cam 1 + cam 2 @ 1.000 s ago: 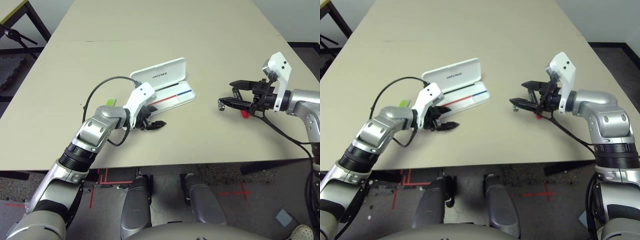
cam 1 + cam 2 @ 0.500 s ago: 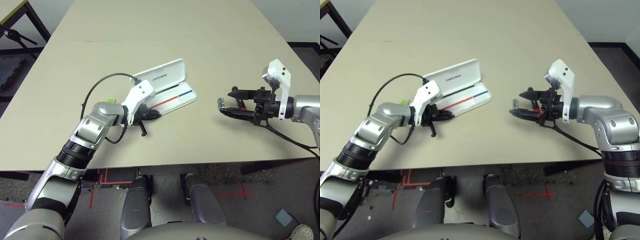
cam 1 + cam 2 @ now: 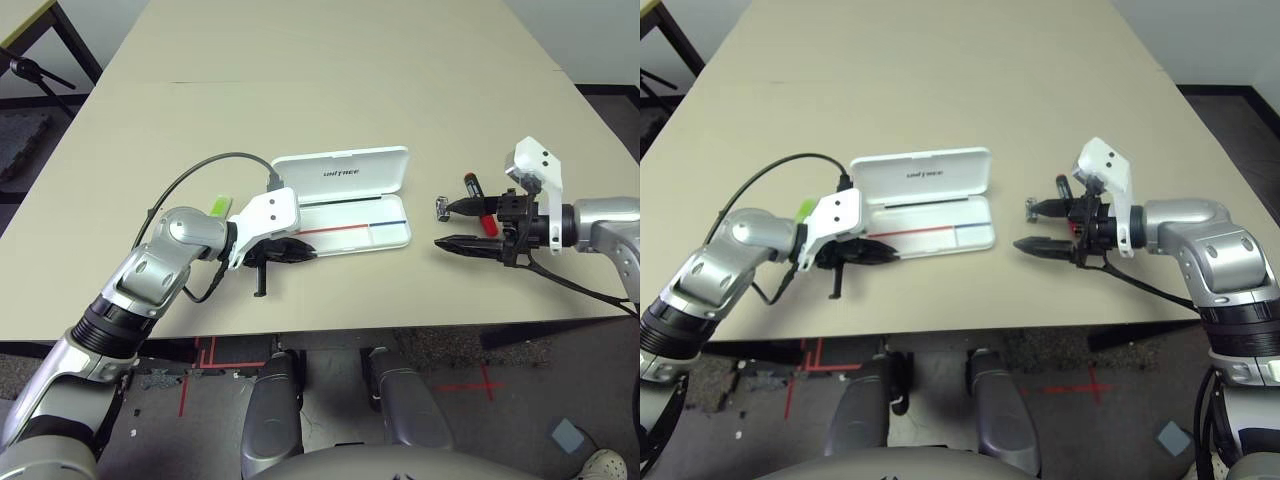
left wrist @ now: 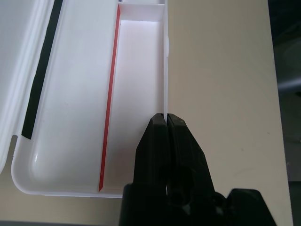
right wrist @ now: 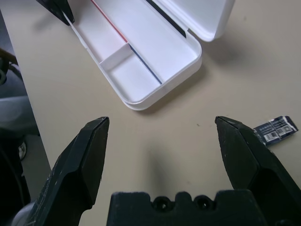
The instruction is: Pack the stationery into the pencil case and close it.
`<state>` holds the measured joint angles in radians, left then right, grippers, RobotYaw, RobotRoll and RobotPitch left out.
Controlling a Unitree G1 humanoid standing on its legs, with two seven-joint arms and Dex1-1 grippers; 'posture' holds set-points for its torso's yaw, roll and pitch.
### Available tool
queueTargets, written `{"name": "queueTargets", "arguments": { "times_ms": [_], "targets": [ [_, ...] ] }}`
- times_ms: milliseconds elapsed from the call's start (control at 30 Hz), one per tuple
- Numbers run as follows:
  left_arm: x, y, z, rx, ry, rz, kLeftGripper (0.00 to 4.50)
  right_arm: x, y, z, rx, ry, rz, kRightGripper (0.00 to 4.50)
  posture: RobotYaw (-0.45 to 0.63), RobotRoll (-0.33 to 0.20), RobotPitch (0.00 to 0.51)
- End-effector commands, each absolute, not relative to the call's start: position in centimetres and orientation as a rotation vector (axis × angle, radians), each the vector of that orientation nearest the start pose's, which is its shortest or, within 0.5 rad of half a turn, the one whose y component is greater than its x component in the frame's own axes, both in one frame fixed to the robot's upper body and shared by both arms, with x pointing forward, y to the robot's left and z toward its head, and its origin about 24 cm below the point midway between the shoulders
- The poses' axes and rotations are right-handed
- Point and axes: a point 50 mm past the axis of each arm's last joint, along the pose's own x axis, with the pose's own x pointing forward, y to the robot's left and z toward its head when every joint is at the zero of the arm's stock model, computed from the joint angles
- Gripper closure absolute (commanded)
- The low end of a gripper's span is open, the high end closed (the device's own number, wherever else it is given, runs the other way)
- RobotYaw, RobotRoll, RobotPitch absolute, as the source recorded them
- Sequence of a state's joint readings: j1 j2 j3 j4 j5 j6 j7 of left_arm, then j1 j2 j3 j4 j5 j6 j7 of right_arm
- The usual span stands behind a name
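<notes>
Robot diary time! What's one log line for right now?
left claw: shut on pencil case front wall | right claw: open, empty | red marker, green highlighter: unpacked

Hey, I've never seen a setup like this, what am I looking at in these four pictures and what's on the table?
A humanoid robot sits at a beige table. Two pictures come from its head, looking down over its arms; two from cameras on its wrists. An open white pencil case lies in the middle. The left tool is shut, pinching the case's front wall, which the left wrist view shows close up. The right tool is open and holds nothing. Beside it lie a red marker and a tiny metal piece. A lime-green highlighter peeks out behind the left arm.
</notes>
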<state>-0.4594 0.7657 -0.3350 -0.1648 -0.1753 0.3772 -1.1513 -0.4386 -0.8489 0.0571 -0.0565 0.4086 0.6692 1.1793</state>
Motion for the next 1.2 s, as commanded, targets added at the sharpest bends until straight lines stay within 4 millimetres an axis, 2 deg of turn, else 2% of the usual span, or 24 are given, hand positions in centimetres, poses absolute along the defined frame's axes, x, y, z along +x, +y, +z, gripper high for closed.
{"name": "queueTargets", "arguments": {
  "times_ms": [33, 333, 433, 600, 767, 967, 1100, 1200],
  "targets": [
    [26.9, 15.3, 13.3, 0.701, 0.315, -1.365, 4.48, 28.0, -22.1, 15.5, -0.296, 0.453, 1.111, 0.00, -0.11, 0.000, 0.189],
    [26.9, 15.4, 12.7, 0.691, 0.336, -1.350, 4.48, 28.4, -22.2, 15.6, -0.316, 0.439, 1.093, 0.00, -0.11, 0.000, 0.189],
    [26.8, 15.4, 12.5, 0.693, 0.340, -1.348, 3.76, 28.6, -22.1, 15.8, -0.313, 0.424, 1.084, 0.00, -0.11, 0.000, 0.189],
    [26.5, 15.5, 12.5, 0.688, 0.341, -1.351, 1.88, 28.8, -22.1, 15.9, -0.311, 0.415, 1.078, 0.00, -0.10, 0.000, 0.190],
    [26.1, 15.3, 13.6, 0.666, 0.291, -1.361, 0.02, 29.0, -22.2, 16.0, -0.312, 0.410, 1.075, 0.00, -0.10, 0.000, 0.190],
    [25.6, 15.5, 16.6, 0.628, 0.198, -1.341, 0.02, 29.2, -22.4, 16.6, -0.297, 0.384, 1.074, 0.00, -0.10, 0.000, 0.182],
    [25.6, 15.8, 17.4, 0.652, 0.169, -1.310, 0.02, 29.4, -21.9, 17.6, -0.227, 0.319, 1.073, 0.00, -0.10, 0.000, 0.183],
    [25.7, 15.7, 17.9, 0.633, 0.148, -1.304, 0.02, 30.8, -21.8, 18.5, -0.187, 0.246, 0.935, 0.00, -0.10, 0.000, 0.185]
  ]
}}
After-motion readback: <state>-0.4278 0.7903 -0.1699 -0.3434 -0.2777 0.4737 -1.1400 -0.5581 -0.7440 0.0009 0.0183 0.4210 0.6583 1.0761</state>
